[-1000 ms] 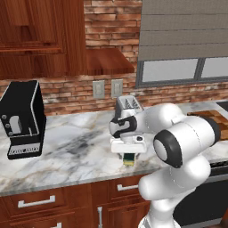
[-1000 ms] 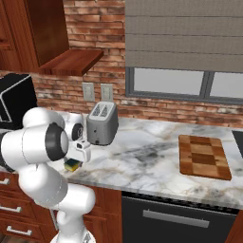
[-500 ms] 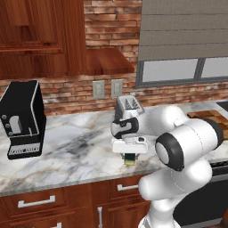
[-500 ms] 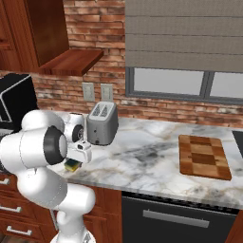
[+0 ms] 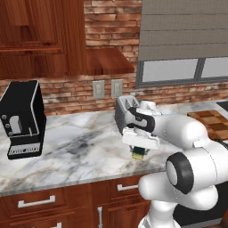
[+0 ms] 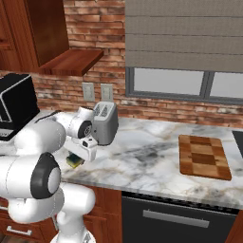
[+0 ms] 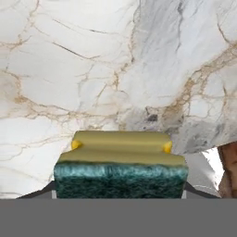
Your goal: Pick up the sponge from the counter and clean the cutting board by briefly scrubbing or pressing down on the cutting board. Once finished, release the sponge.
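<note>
The sponge [image 7: 121,169], dark green scouring top over a yellow base, sits between my gripper's [image 7: 119,186] two dark fingers, which are shut on its sides. Seen from the left base view, the sponge [image 5: 138,154] pokes out under the white hand of the gripper [image 5: 139,156], low over the marble counter [image 5: 75,147] near its front edge. From the right base view the sponge [image 6: 74,160] and gripper [image 6: 76,159] are in front of the toaster. The checkered wooden cutting board [image 6: 204,155] lies far to the right on the counter [image 6: 142,156], also seen at the right edge as the cutting board [image 5: 213,122].
A silver toaster [image 5: 124,111] [image 6: 105,122] stands just behind the hand. A black coffee machine [image 5: 22,118] [image 6: 16,102] occupies the left end of the counter. Bare marble stretches between the toaster and the board. A brick wall with outlets runs behind.
The jaws have stayed closed on the sponge. The arm has clearly shifted, and the board has stayed put.
</note>
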